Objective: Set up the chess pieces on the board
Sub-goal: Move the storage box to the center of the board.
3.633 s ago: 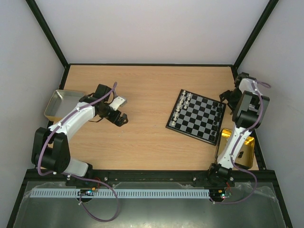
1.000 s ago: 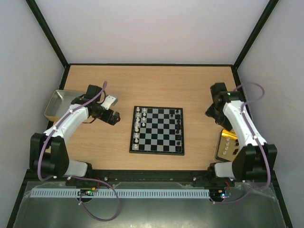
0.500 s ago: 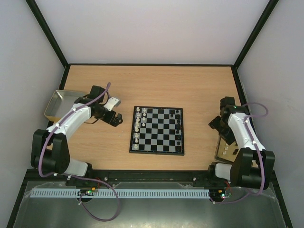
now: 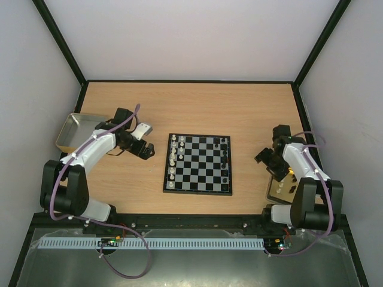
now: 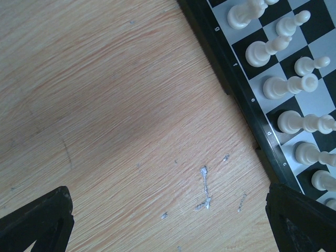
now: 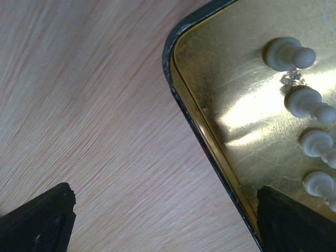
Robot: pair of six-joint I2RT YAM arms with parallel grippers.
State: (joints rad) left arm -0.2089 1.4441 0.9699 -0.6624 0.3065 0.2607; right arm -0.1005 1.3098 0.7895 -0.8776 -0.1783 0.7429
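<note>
**Both pincers apart and unloaded; board centred, spare white pieces in the gold tin**

Right gripper [image 6: 168, 226]: fingers spread wide, nothing between them. It points down over the corner of the gold tin [image 6: 236, 121], half over bare wood. In the right wrist view four white pieces [image 6: 289, 52] lie in the tin, lined up near its 9 o'clock side. From above, the tin [image 4: 276, 190] sits at 4 o'clock on the table [image 4: 197, 107], partly hidden by the right arm. That arm is folded back tight over its own base, wrist turned toward 9 o'clock.

Left gripper [image 5: 170, 223]: fingers also wide apart, holding nothing, over bare wood just beside the board [image 5: 223, 68] frame. The left arm reaches from its base at 7 o'clock up and inward, with the gripper [image 4: 145, 150] at the board's 9 o'clock.

The board [image 4: 200, 167] lies square at table centre. White chess pieces [image 4: 173, 158] stand along its 9 o'clock edge, black chess pieces [image 4: 225, 158] along its 3 o'clock edge. Their types are too small to tell from above.

A silver tray [image 4: 75, 128] sits at 10 o'clock; its contents can't be made out.
</note>
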